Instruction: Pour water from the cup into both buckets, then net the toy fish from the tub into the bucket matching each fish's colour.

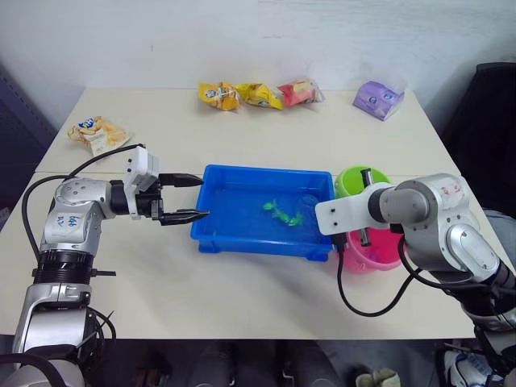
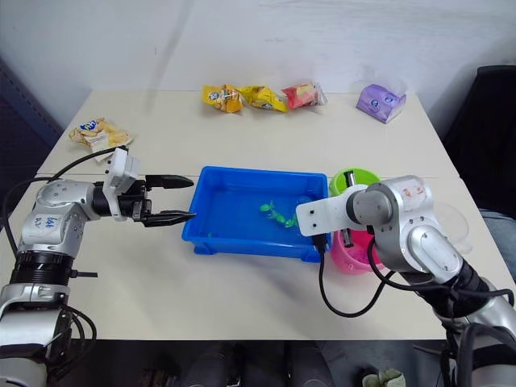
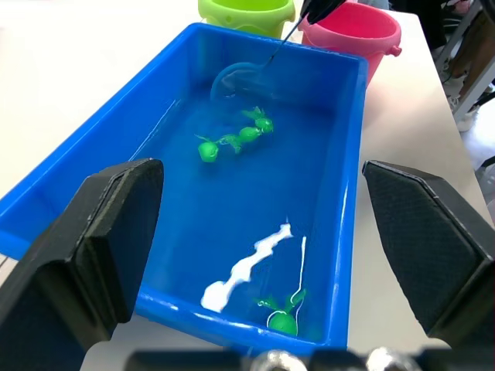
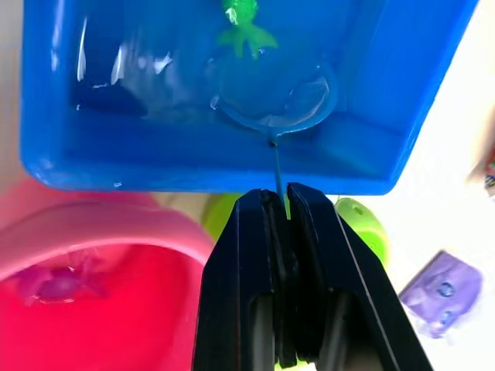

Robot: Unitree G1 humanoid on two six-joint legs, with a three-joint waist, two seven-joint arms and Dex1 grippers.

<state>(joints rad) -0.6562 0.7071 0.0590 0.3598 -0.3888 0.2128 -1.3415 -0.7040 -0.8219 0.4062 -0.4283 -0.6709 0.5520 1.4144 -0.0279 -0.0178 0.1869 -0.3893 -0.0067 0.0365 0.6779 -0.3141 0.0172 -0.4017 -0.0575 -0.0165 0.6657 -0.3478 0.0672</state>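
The blue tub [image 1: 211, 235] holds water and several green toy fish [image 1: 282, 214]. My right gripper [image 4: 282, 202] is shut on the net's thin handle, above the tub's rim by the buckets. The net's light blue hoop [image 4: 274, 97] is dipped in the water beside a green fish [image 4: 246, 27]. The green bucket [image 1: 355, 181] and the pink bucket [image 1: 379, 251] stand against the tub's right end. A purple fish [image 4: 58, 282] lies in the pink bucket. My left gripper [image 1: 203, 196] is open just outside the tub's left end. A clear curved rim, probably the cup [image 2: 457, 222], shows behind my right arm.
Snack packets lie along the table's far edge: yellow ones [image 1: 238, 95], a red one [image 1: 300, 91] and a purple one [image 1: 377, 98]. Another packet [image 1: 97, 133] lies at the far left. The table's front edge runs well below the tub.
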